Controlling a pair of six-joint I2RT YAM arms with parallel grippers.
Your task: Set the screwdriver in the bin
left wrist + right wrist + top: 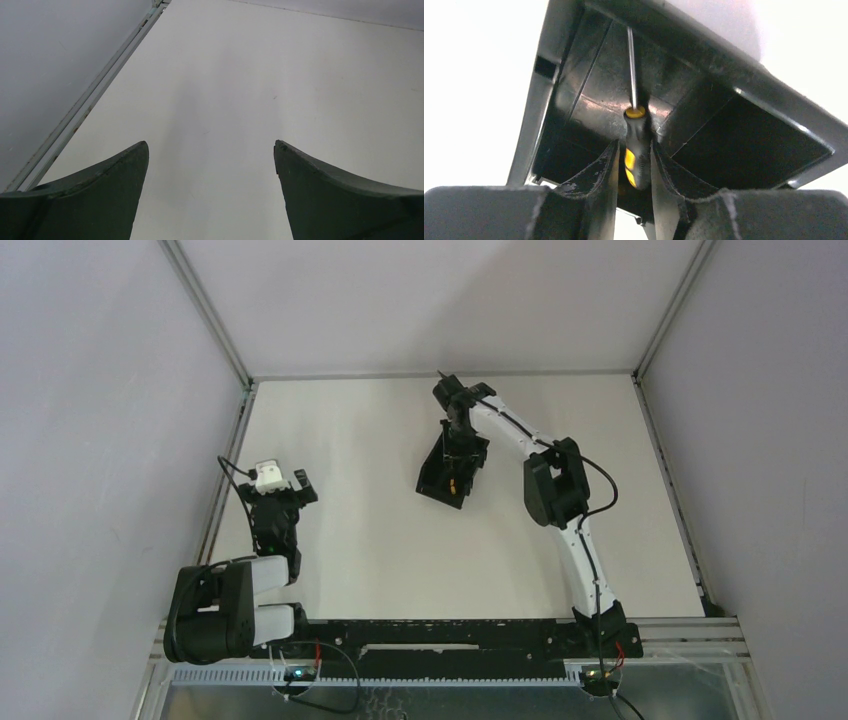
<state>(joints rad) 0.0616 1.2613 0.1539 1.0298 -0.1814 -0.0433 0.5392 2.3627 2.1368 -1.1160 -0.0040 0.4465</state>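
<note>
The black bin stands mid-table, and in the right wrist view its inside fills the middle of the frame. My right gripper hangs over its opening, pointing down into it. The screwdriver lies in the bin at the right fingertips, with its orange-yellow and black handle low and its thin shaft reaching toward the bin's far wall. A narrow dark gap shows between the left finger and the handle, and the handle looks blurred. A speck of the handle's orange shows inside the bin from above. My left gripper is far to the left, open over bare table.
Metal frame rails run along the table's left, right and back edges, with grey walls behind them. The left rail lies close beside the left gripper. White table surface lies between the two arms.
</note>
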